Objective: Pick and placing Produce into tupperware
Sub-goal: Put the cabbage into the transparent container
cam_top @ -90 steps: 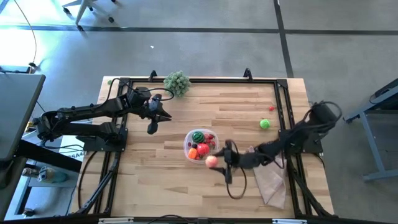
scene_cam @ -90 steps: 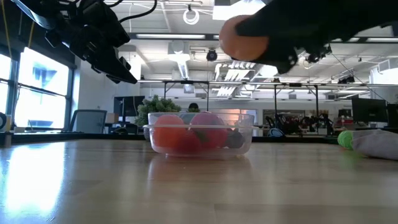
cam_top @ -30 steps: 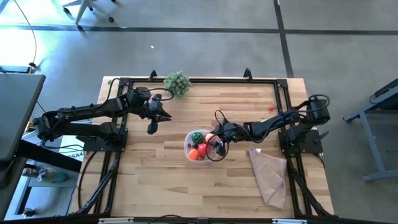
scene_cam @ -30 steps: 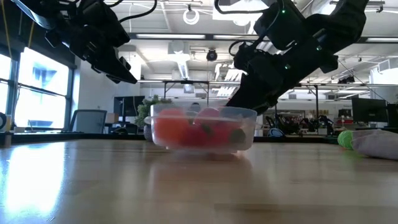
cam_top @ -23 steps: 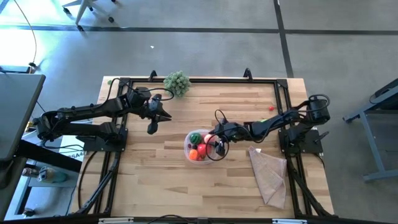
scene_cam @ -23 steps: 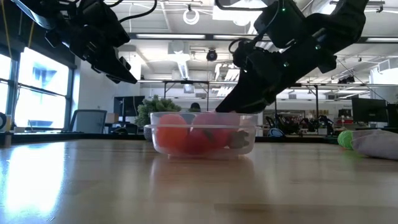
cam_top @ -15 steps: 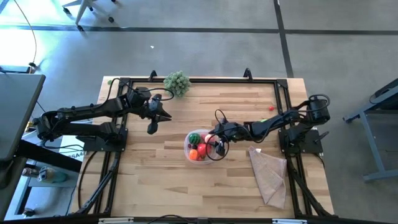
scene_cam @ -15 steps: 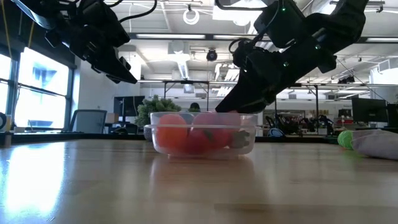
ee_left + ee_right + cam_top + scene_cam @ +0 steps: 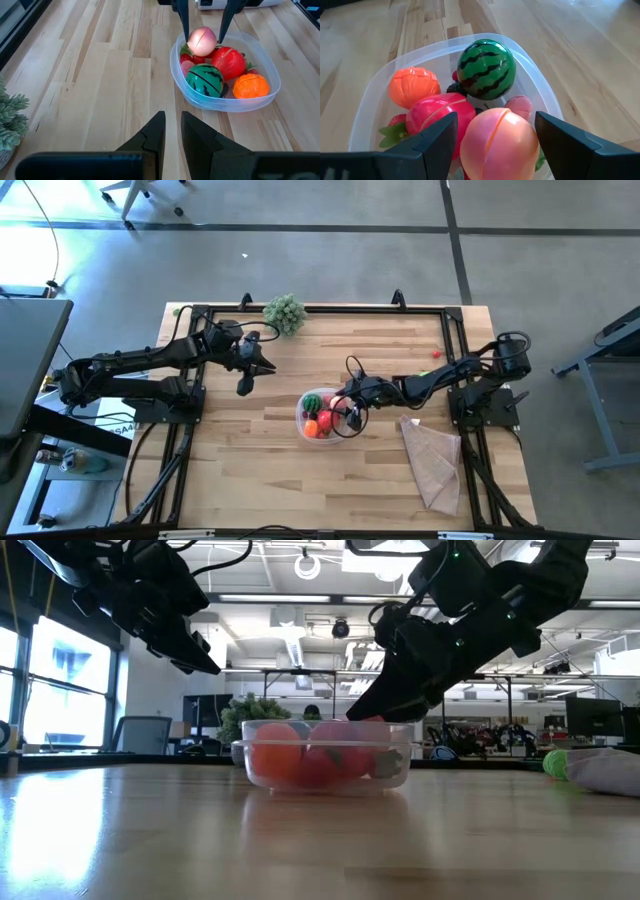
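The tupperware [image 9: 300,416], a clear round tub, stands on the table's middle. It holds a striped green watermelon [image 9: 485,70], an orange piece [image 9: 414,86], a red piece [image 9: 440,115] and smaller bits. My right gripper [image 9: 495,120] reaches over its right rim, fingers either side of a pink peach [image 9: 202,41]. My left gripper [image 9: 243,388] hangs shut and empty above the table, left of the tub. A green ball [image 9: 425,379] and a small red piece [image 9: 437,354] lie on the table at the right. My right gripper has the pink peach between its two fingers, one on each of the peach's opposite sides [image 9: 467,145]. The fingers [image 9: 184,25] slant down from the table's right side. The peach sits on top of the other produce inside the tupperware, its seam upright.
A bushy grey-green plant clump [image 9: 284,311] stands at the far edge. A tan cloth [image 9: 432,460] lies near the right arm's base. Dark frame rails [image 9: 320,309] border the table. Bare wood stretches along the near side and the left half.
In the low view the tupperware stood tipped a second ago, one side raised under my right gripper; it has since settled level on the table. My left arm has kept its place; my right arm has moved across and down to the tupperware.
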`<action>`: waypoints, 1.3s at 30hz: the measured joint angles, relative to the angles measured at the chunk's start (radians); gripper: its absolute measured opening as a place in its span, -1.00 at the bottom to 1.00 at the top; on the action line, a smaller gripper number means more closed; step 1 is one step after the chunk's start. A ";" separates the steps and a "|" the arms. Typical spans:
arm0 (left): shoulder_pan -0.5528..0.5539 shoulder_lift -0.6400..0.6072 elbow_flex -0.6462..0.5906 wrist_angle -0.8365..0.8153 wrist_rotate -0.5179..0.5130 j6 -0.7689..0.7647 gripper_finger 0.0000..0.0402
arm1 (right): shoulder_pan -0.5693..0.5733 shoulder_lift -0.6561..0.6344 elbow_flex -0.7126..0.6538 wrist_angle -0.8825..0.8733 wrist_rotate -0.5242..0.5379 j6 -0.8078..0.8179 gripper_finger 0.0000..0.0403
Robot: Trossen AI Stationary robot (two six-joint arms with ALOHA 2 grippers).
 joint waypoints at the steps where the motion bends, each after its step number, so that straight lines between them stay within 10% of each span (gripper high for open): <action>1: 0.000 0.000 0.000 0.000 0.000 0.000 -0.75 | 0.000 0.000 0.000 0.000 0.000 0.000 0.28; 24: 0.000 0.000 0.000 0.000 0.000 0.000 -0.75 | 0.000 -0.390 0.000 -0.410 0.111 0.087 0.28; 39: 0.000 0.000 0.000 0.000 0.000 0.000 -0.75 | -0.090 -0.870 0.000 -1.082 0.208 0.789 0.28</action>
